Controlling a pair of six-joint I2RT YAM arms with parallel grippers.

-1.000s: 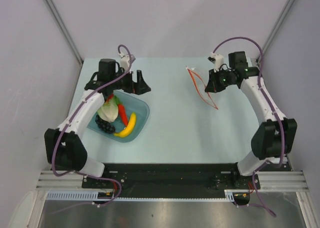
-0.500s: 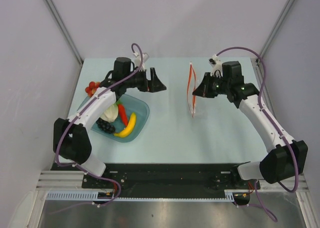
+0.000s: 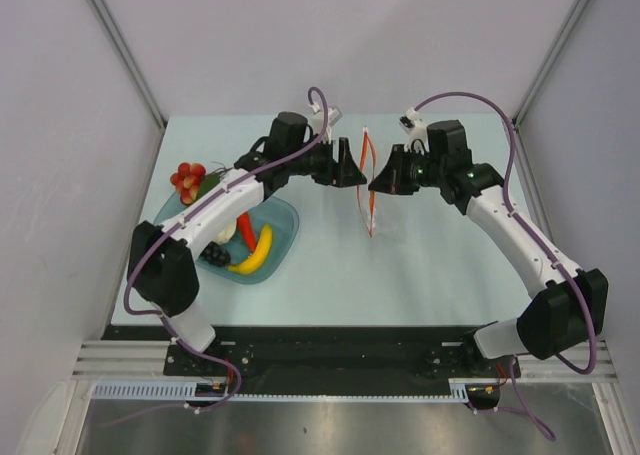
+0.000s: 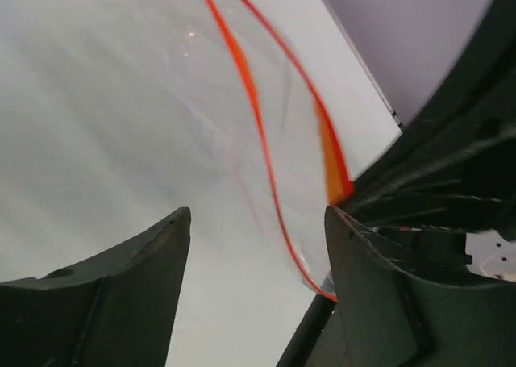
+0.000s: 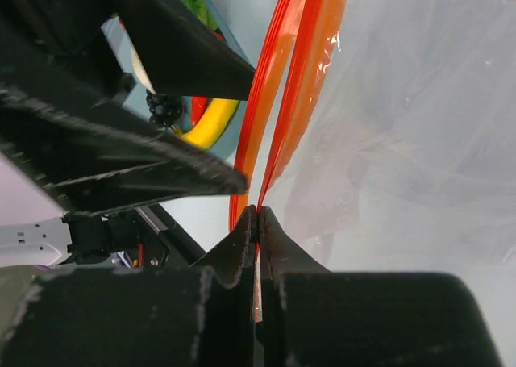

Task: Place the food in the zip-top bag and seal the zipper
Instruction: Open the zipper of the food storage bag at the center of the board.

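The zip-top bag (image 3: 376, 207) hangs above the middle of the worktop (image 3: 440, 270), toward its far side, its clear film almost invisible from above. Its zipper (image 3: 368, 180) runs as a thin red-orange strip from far to near, and in the left wrist view the two sides of the strip bow apart.

The right tool (image 3: 376, 181) is pinched closed on the zipper. In its own wrist view the fingers (image 5: 242, 246) meet on the strip with no gap. The right arm (image 3: 520, 240) reaches from its base at the near right, bent at the elbow, with the forearm stretched leftward to the bag.

The left tool (image 3: 352, 165) sits just left of the bag with its fingers (image 4: 121, 290) spread wide, gripping nothing. The strip passes close to its right finger. The left arm (image 3: 215, 200) stretches high from the near left across the bowl (image 3: 291, 221).

In the teal bowl lie the banana (image 3: 256, 252), the pepper (image 3: 245, 229) and the grape bunch (image 3: 212, 256). The berry cluster (image 3: 187, 178) rests at the bowl's far left edge.
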